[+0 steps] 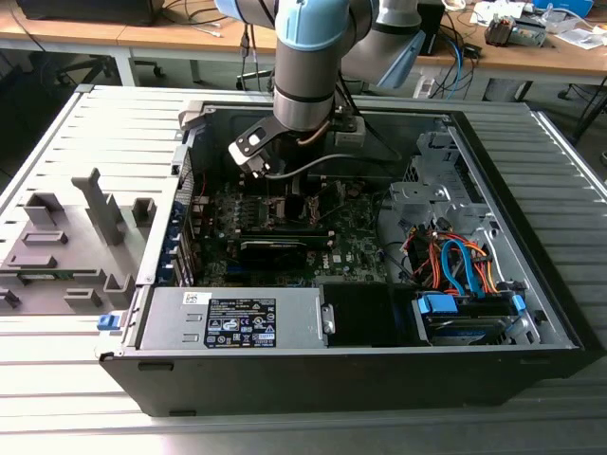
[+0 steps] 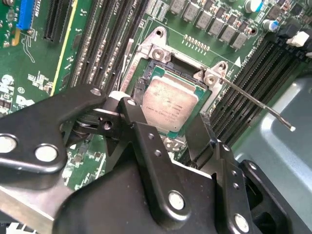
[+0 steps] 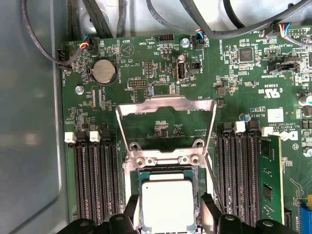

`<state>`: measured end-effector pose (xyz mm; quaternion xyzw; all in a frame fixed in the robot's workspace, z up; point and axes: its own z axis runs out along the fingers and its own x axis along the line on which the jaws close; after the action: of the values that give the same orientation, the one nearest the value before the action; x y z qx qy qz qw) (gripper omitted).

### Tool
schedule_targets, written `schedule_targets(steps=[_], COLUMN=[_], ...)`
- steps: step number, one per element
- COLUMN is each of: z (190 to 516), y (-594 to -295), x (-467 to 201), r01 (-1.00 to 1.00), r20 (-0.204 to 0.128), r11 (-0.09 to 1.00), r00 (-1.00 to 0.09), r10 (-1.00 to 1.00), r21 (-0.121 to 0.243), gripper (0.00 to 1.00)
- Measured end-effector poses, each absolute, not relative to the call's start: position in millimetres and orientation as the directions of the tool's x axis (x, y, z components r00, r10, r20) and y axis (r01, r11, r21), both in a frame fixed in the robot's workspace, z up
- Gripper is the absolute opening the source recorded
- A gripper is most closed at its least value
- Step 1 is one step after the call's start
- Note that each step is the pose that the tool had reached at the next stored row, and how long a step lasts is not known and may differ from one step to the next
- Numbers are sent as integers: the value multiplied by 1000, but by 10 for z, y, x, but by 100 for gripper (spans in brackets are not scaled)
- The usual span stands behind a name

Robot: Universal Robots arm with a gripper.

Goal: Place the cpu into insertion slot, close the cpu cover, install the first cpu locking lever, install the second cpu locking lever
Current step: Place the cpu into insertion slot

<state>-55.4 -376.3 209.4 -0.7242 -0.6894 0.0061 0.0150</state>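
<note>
Silver-grey cpu [image 3: 165,204] lies flat in slot [image 2: 170,68], far side of case [image 1: 360,379], toward exterior view's left. Gripper [image 2: 165,117] straddles it, fingers [image 3: 132,209] spread just beside two opposite edges, slim gaps showing: released, by look. Chip likely light, stiff, fragile underneath; hold by edges only. Cover [image 3: 165,102] stands open off slot's hinge side; lever [image 2: 258,105] juts free. Memory slots [image 3: 95,180] flank both sides, room tight.
</note>
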Motion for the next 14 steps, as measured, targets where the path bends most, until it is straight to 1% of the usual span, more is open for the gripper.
schedule_targets(steps=[2, 3, 4, 14], z=[2094, 2091, 2089, 2042], y=[-3765, -3765, -3764, -3748], x=[-554, -554, -554, -549], r01=[999, 999, 999, 999], r20=[12, 12, 12, 12], r11=[-29, 16, 32, 33], r00=[29, -16, -32, -33], r10=[1000, 1000, 999, 999], r21=[-30, -30, -30, -31], gripper=[61, 61, 61, 61])
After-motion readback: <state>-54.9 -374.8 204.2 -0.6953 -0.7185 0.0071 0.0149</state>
